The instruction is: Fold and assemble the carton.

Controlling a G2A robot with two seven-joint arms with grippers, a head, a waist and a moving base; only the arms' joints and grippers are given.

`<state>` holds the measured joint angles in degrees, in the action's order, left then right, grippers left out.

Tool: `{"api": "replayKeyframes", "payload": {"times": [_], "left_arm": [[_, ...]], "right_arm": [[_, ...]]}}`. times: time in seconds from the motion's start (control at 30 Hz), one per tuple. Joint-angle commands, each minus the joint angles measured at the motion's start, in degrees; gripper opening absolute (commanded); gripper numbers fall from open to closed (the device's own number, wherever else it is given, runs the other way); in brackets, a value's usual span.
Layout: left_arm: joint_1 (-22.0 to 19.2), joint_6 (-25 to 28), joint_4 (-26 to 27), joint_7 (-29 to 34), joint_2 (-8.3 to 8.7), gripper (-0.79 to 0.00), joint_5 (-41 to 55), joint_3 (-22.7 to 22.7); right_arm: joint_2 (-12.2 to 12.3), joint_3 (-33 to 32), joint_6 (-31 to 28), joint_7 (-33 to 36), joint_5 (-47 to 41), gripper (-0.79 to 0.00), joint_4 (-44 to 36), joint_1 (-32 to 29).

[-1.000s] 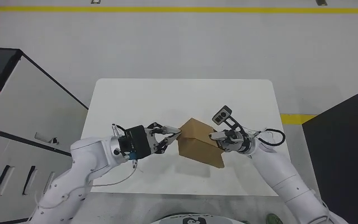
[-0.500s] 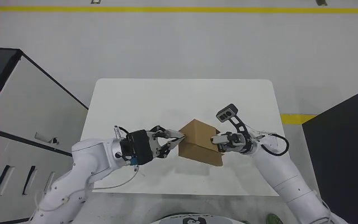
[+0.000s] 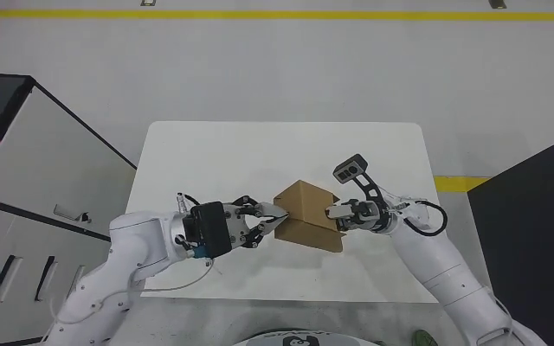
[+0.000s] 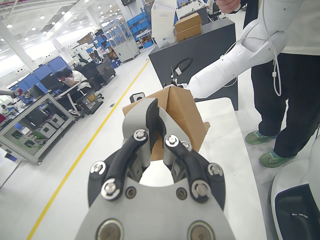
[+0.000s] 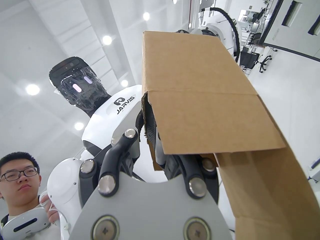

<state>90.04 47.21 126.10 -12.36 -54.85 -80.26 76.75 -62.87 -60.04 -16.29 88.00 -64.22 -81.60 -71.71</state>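
A brown cardboard carton point(image 3: 305, 212), partly folded, is held tilted over the middle of the white table point(image 3: 216, 156). My left gripper point(image 3: 273, 217) is at its left corner, and in the left wrist view the left gripper point(image 4: 157, 122) is shut on an edge of the carton point(image 4: 182, 116). At the carton's right end my right gripper point(image 3: 334, 210) holds on. The right wrist view has the right gripper point(image 5: 149, 129) shut on the edge of a flap, with the carton point(image 5: 200, 88) stretching away from it.
A dark cabinet point(image 3: 519, 233) stands off the table's right side and a grey cabinet point(image 3: 43, 164) off its left. Bare table surface lies behind the carton and along the front edge.
The left gripper's fingers, already shut on the carton's left corner a second ago, are still shut on that corner. The right wrist turned a little and the carton shifted slightly.
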Motion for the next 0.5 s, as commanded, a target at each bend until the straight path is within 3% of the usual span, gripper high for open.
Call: {"api": "replayKeyframes", "payload": {"times": [0.0, 0.47], "left_arm": [[-0.2, -0.2, -0.1, 0.3, -0.02, -0.785, -0.1, -0.2], [-1.4, -0.6, -1.7, 1.4, -0.09, -0.785, -0.1, -0.9]], "right_arm": [[0.1, 0.6, 0.0, 0.0, 0.0, -0.785, 0.4, 0.6], [1.2, 2.6, 0.0, 0.0, -1.4, -0.785, 0.6, 1.6]]}}
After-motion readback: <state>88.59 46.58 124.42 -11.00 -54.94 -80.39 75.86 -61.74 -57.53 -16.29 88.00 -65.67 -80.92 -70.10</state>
